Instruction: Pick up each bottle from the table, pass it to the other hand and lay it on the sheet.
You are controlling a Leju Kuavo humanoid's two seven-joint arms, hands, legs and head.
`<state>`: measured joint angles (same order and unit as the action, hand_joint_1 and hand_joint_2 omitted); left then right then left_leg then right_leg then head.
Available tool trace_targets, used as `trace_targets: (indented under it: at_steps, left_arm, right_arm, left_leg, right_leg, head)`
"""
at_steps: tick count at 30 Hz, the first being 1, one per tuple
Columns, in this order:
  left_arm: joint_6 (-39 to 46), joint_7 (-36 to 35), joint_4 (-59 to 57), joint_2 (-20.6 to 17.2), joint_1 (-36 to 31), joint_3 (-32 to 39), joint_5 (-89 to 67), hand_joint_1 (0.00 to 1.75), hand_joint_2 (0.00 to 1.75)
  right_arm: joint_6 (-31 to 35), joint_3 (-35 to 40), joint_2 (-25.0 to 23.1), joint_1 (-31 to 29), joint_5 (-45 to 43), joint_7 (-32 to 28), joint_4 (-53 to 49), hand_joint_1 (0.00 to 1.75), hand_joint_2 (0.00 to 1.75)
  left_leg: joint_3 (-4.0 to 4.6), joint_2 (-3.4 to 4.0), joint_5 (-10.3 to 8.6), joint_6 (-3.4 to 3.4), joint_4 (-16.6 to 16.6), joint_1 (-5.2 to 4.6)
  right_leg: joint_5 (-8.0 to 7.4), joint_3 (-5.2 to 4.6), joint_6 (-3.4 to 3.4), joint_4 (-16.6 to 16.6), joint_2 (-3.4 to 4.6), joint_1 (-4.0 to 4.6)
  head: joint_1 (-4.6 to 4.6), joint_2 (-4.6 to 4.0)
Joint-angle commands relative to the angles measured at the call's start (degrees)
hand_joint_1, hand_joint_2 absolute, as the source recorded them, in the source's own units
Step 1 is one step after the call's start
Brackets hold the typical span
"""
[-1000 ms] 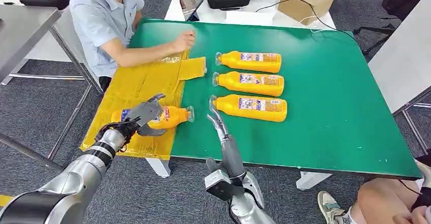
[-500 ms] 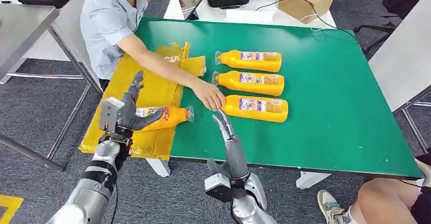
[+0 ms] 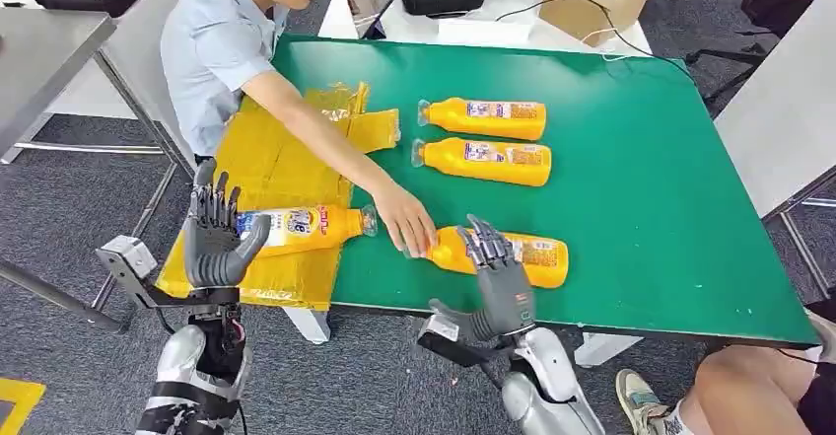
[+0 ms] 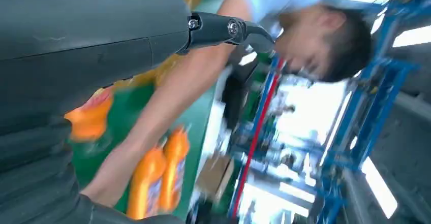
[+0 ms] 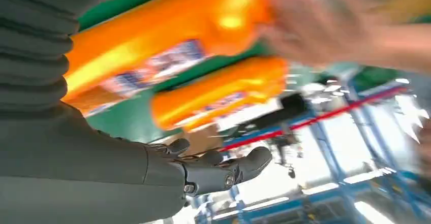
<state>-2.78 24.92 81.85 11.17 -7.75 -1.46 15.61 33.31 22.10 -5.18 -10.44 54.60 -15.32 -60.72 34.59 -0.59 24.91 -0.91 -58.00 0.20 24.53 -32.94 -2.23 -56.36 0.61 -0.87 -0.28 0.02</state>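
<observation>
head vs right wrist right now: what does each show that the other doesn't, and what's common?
Head view alone: the yellow sheet with one bottle lying on it, the left hand raised and open beside it, and the far bottle on the green table.

Right wrist view alone: blue racking overhead.

Both: the right hand open by the near bottle, the middle bottle behind it, and the person's hand at the near bottle's neck.
</observation>
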Motion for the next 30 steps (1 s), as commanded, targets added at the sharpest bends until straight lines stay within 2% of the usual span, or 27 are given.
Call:
trace_targets:
  at_steps: [1, 8, 10, 12, 15, 21, 22, 23, 24, 30]
  left_arm:
    - [-1.1, 0.3, 0.7, 1.5, 3.7, -0.8, -0.4, 0.00, 1.75]
    - [-1.3, 1.6, 3.4, 1.0, 4.8, -2.0, -3.9, 0.00, 1.75]
    - [-1.3, 1.5, 3.6, 1.0, 5.0, -2.2, -4.2, 0.00, 1.75]
    - [-0.3, 1.0, 3.4, 1.0, 5.3, -2.0, -5.5, 0.00, 1.75]
    - [2.4, 3.6, 3.6, 1.0, 5.7, -1.6, -8.7, 0.00, 1.75]
    - [2.0, 2.5, 2.8, 1.1, 5.4, -0.3, -7.7, 0.00, 1.75]
    - [1.9, 2.5, 2.6, 1.1, 5.3, -0.1, -7.5, 0.00, 1.75]
    - [1.8, 2.5, 2.4, 1.1, 5.0, 0.1, -7.3, 0.00, 1.75]
    - [1.7, 2.5, 2.3, 1.1, 4.8, 0.2, -7.1, 0.00, 1.75]
    - [1.4, 2.5, 1.2, 0.8, 3.7, 0.2, -6.5, 0.00, 1.75]
  right_arm:
    - [-5.2, -4.8, 4.1, -8.6, 6.1, 6.9, 13.1, 0.00, 1.75]
    - [-6.1, -3.7, 4.6, -10.6, 13.4, 15.5, 16.0, 0.00, 1.75]
    - [-7.0, -3.9, 4.7, -11.1, 13.7, 16.0, 17.0, 0.00, 1.75]
    - [-11.6, -4.9, 4.8, -12.6, 12.6, 17.4, 20.4, 0.00, 1.75]
    - [-12.0, -4.9, 5.3, -13.7, 13.8, 19.1, 23.7, 0.00, 1.75]
    - [-16.0, -4.8, 5.0, -15.6, 14.3, 21.1, 26.9, 0.00, 1.75]
    - [-16.9, -4.6, 5.1, -16.1, 14.3, 21.1, 27.6, 0.14, 1.75]
    - [-19.0, -4.6, 5.0, -16.9, 13.6, 20.4, 28.7, 0.14, 1.75]
    - [-19.5, -4.8, 5.0, -17.1, 13.0, 19.6, 29.1, 1.75, 1.75]
    - [-21.0, -6.8, 4.0, -17.7, 7.1, 13.1, 30.5, 1.75, 1.75]
  left_leg:
    - [-0.14, 0.07, 0.02, 0.02, 0.1, 0.01]
    - [-0.18, 0.11, 0.08, 0.04, 0.0, -0.01]
    - [-0.18, 0.10, 0.06, 0.04, 0.0, -0.02]
    - [-0.08, 0.05, 0.01, 0.02, 0.0, -0.03]
    - [-0.22, 0.04, 0.03, 0.03, 0.1, -0.01]
    - [-0.26, -0.02, -0.02, 0.04, 0.1, 0.02]
    - [-0.26, -0.01, -0.01, 0.03, 0.0, 0.00]
    - [-0.32, -0.01, -0.01, 0.05, 0.1, 0.02]
    - [-0.29, 0.01, -0.01, 0.03, 0.0, 0.02]
    - [-0.47, -0.09, -0.09, 0.05, 0.1, 0.05]
  right_leg:
    - [0.00, 0.15, 0.05, 0.1, 0.02, 0.02]
    - [0.03, 0.17, 0.07, 0.0, 0.05, 0.05]
    - [0.03, 0.18, 0.07, 0.0, 0.01, 0.06]
    - [-0.01, 0.06, 0.03, 0.0, 0.01, 0.04]
    - [0.01, 0.23, 0.07, 0.1, -0.04, 0.07]
    - [-0.01, 0.26, 0.07, 0.1, -0.10, 0.07]
    - [-0.01, 0.24, 0.05, 0.1, -0.06, 0.05]
    - [-0.01, 0.31, 0.08, 0.1, -0.09, 0.08]
    - [-0.01, 0.28, 0.05, 0.1, -0.05, 0.07]
    - [-0.04, 0.48, 0.11, 0.2, -0.21, 0.10]
  head:
    - [0.02, 0.00]
    - [0.00, 0.00]
    - [0.02, 0.00]
    - [-0.02, 0.00]
    - [-0.02, 0.00]
    - [0.00, 0.00]
    - [0.00, 0.00]
    - [0.00, 0.00]
    - [-0.02, 0.00]
    - [0.00, 0.00]
